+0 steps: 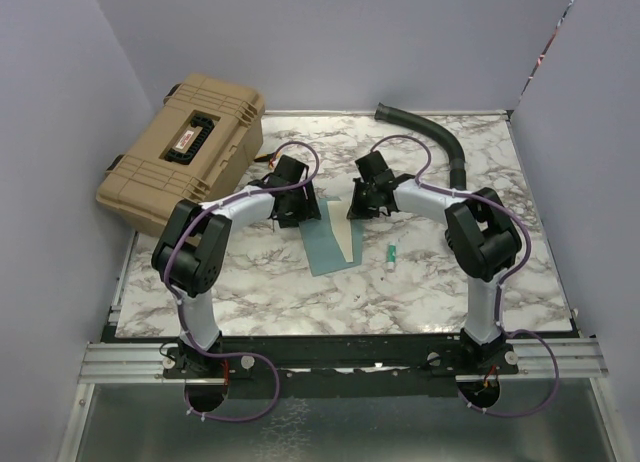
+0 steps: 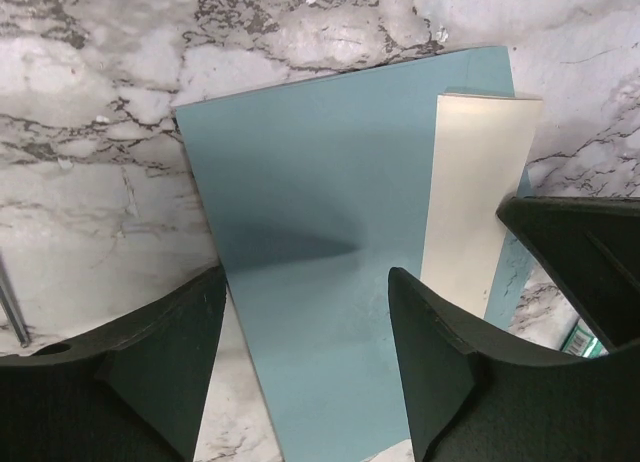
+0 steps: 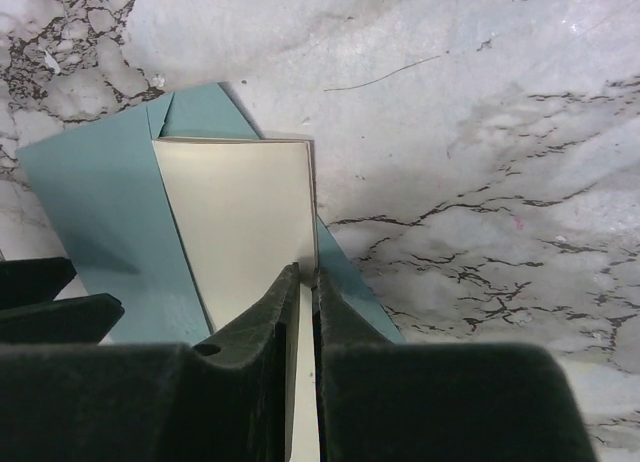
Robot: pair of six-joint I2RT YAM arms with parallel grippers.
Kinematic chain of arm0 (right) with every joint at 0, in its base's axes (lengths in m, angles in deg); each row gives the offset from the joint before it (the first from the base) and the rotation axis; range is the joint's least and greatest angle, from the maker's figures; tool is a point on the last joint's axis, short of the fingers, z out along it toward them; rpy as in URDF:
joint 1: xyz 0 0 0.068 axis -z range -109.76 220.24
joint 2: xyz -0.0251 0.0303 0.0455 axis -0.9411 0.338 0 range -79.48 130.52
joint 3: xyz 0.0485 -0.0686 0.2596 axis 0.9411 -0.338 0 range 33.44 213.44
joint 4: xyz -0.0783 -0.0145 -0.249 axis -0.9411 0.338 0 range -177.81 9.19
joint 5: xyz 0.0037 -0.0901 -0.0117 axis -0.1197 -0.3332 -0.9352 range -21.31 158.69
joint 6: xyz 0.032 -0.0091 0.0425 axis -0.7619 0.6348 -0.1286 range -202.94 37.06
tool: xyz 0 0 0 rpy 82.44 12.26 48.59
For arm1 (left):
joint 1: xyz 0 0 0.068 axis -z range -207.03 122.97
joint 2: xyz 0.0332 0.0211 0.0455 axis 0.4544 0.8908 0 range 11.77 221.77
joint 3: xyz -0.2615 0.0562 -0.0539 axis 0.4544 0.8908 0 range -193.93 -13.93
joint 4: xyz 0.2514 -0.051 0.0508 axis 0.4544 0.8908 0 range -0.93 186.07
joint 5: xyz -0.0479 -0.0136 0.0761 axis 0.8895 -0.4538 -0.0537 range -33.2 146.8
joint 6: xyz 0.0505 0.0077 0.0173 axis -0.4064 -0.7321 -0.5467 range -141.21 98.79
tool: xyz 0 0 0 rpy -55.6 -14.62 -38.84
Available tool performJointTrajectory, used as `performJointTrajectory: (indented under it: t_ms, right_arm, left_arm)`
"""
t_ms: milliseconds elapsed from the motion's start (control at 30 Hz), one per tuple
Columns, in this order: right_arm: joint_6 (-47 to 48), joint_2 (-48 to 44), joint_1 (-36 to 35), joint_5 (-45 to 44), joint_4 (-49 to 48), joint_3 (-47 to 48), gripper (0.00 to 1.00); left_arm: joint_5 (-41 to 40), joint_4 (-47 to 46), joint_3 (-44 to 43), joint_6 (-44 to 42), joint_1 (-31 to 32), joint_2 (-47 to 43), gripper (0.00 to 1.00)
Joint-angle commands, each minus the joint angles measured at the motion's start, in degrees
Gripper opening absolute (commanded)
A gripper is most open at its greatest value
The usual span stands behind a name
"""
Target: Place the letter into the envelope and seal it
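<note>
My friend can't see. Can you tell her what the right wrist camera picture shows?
The right hand pinches the edge of the pale letter. The letter lies partly inside the teal envelope, on a marble table.

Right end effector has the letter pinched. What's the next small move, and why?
Probably slide the letter into the envelope with the right end effector, which pinches its edge. Much of the letter lies uncovered, and the open left end effector hovers over the envelope, placed to pin it.
</note>
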Motion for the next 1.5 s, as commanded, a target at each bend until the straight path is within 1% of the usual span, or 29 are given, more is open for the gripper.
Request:
performJointTrajectory:
  t_ms: [0, 167, 400, 567, 667, 733, 800, 967, 1000, 1200, 1467]
  right_arm:
    - [0.76, 2.67, 0.00, 4.41, -1.79, 0.05, 0.10]
    - [0.87, 3.08, 0.00, 6.75, -2.65, 0.42, 0.09]
    - [0.89, 2.30, 0.05, 5.12, -1.48, 1.08, 0.10]
    - [0.73, -0.87, 0.07, -2.35, 1.46, 0.09, 0.20]
    - [1.46, -3.05, 0.01, -2.56, 0.60, -0.43, 0.28]
    - [1.95, -4.69, 0.00, -2.19, -1.35, -1.14, 0.30]
    - [2.20, -5.29, 0.00, -1.81, -2.16, -0.98, 0.28]
    - [2.68, -3.39, 0.01, 1.33, -3.05, 1.02, 0.14]
    - [2.58, -2.90, 0.00, 1.85, -3.11, 1.51, 0.13]
    - [2.32, 0.62, 0.06, 7.13, -5.89, 3.59, 0.14]
    - [0.33, 5.55, 0.30, 10.48, -6.14, 6.37, 0.14]
  left_arm:
    - [1.67, 3.11, -0.17, -3.86, -0.18, 4.78, 0.67]
    - [1.51, 3.06, -0.31, -3.93, -0.22, 5.14, 0.67]
    - [0.79, 2.92, 0.34, -3.96, -0.22, 4.93, 0.67]
    - [-3.01, 3.31, 0.81, -3.33, -0.22, 3.83, 0.67]
    - [-3.57, 3.91, 0.80, -3.32, -0.26, 3.91, 0.67]
    - [-3.58, 4.16, 0.79, -3.32, -0.28, 4.00, 0.67]
    - [-3.57, 4.19, 0.88, -3.23, -0.30, 4.08, 0.67]
    - [-3.57, 4.36, 0.99, -3.23, -0.31, 4.21, 0.67]
    - [-3.58, 4.43, 0.98, -3.23, -0.31, 4.26, 0.67]
    - [-3.57, 4.55, 1.06, -3.23, -0.34, 4.53, 0.67]
    - [-3.53, 4.63, 0.99, -3.66, -0.48, 4.83, 0.67]
